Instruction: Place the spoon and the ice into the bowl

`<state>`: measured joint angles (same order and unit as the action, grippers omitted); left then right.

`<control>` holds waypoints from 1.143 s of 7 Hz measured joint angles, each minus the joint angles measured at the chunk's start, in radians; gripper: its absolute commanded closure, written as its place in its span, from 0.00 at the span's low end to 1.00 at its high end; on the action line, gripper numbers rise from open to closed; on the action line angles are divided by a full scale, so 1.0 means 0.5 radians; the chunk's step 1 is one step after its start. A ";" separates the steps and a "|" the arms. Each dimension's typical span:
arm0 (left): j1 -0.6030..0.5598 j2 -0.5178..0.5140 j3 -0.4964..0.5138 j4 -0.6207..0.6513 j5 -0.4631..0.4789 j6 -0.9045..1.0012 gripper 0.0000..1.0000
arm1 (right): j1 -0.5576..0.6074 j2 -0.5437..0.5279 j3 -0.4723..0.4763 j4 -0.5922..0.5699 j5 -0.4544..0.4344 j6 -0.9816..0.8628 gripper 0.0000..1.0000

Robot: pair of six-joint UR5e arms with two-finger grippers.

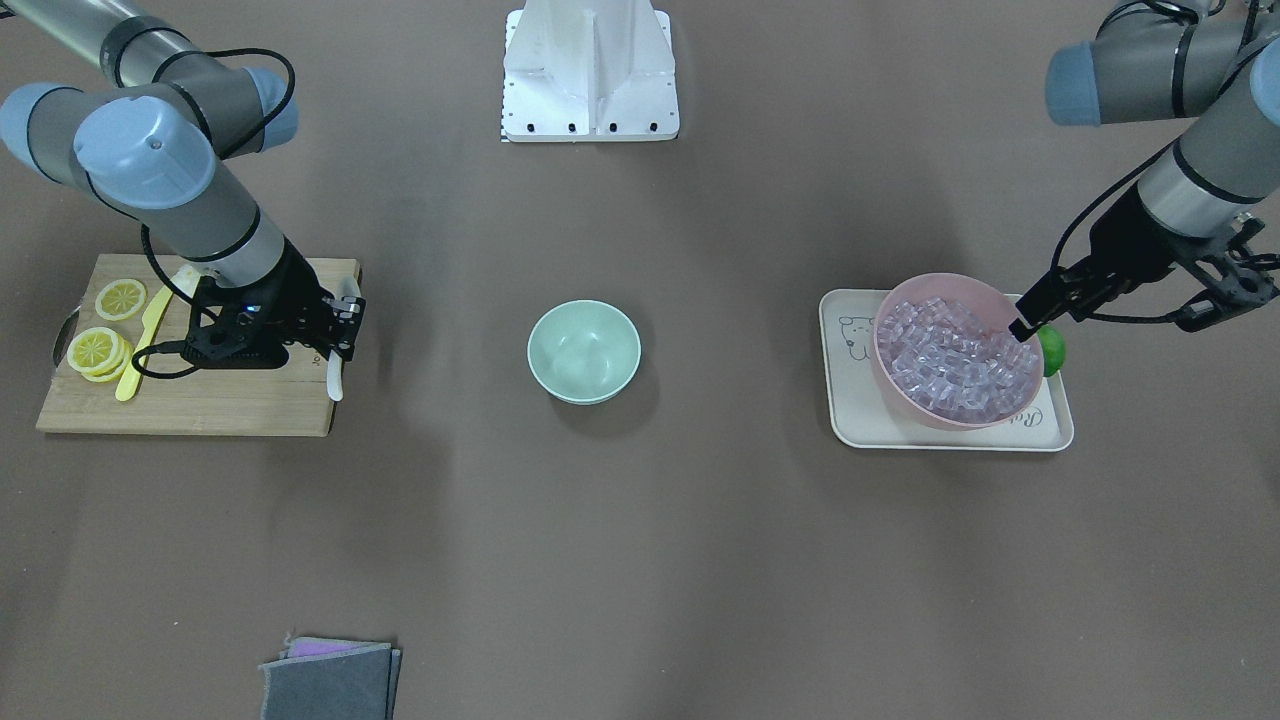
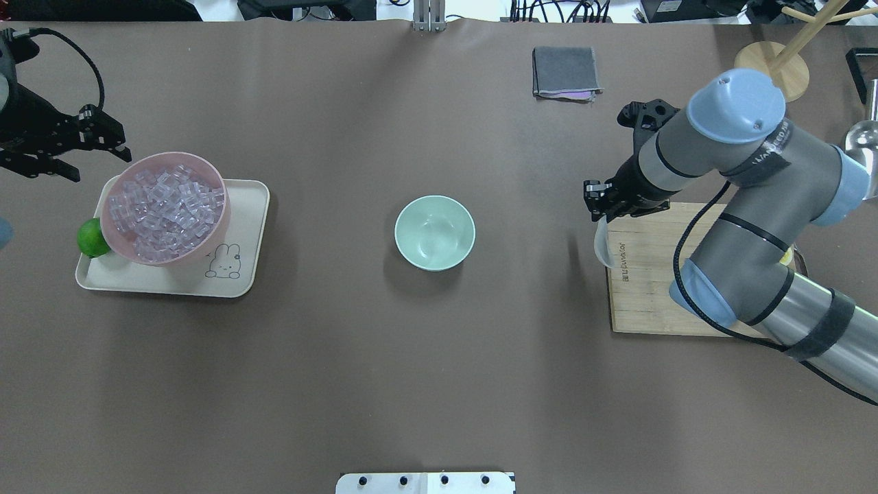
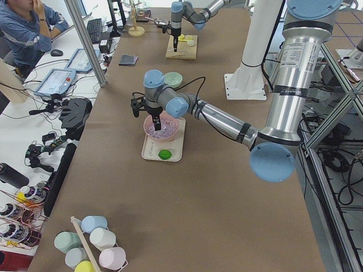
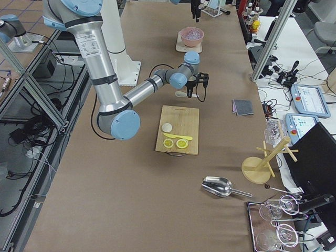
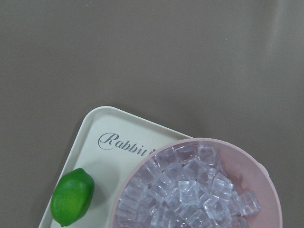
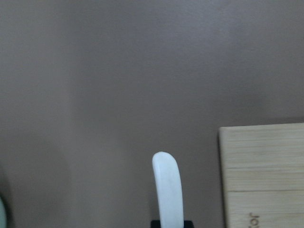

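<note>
Tabletop (image 2: 411, 377); right tool (image 2: 600, 213) tight on spoon (image 2: 603, 248); left tool (image 2: 101, 166) agape near ice (image 2: 164, 209)

A robotics lab: robot arms (image 3: 218, 118) stand on the table (image 3: 187, 192). Beside the table runs a bench (image 3: 20, 122) with tablets (image 3: 54, 82) and a seated operator (image 3: 25, 25), amid aluminium frames (image 3: 86, 42) and loose cables (image 3: 334, 164).

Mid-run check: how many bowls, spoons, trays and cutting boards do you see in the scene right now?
Bowls: 2, the mint-green bowl and the pink bowl
Spoons: 1, the white spoon
Trays: 1, the cream tray
Cutting boards: 1, the wooden cutting board
Total: 5
</note>
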<state>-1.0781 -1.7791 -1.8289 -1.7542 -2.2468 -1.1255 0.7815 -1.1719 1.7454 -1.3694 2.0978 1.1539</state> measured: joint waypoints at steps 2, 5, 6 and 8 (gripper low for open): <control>0.085 -0.063 0.059 0.015 0.064 -0.052 0.18 | -0.065 0.215 -0.008 -0.076 -0.012 0.241 1.00; 0.199 -0.097 0.158 -0.003 0.146 -0.080 0.24 | -0.232 0.594 -0.217 -0.079 -0.165 0.619 1.00; 0.212 -0.099 0.183 -0.007 0.160 -0.077 0.25 | -0.280 0.657 -0.274 -0.071 -0.223 0.673 1.00; 0.231 -0.103 0.233 -0.051 0.196 -0.074 0.28 | -0.352 0.722 -0.355 -0.059 -0.344 0.710 1.00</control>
<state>-0.9626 -1.8307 -1.7125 -1.7797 -2.1487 -1.1627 0.6057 -0.8108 1.5678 -1.3990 1.9257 1.5091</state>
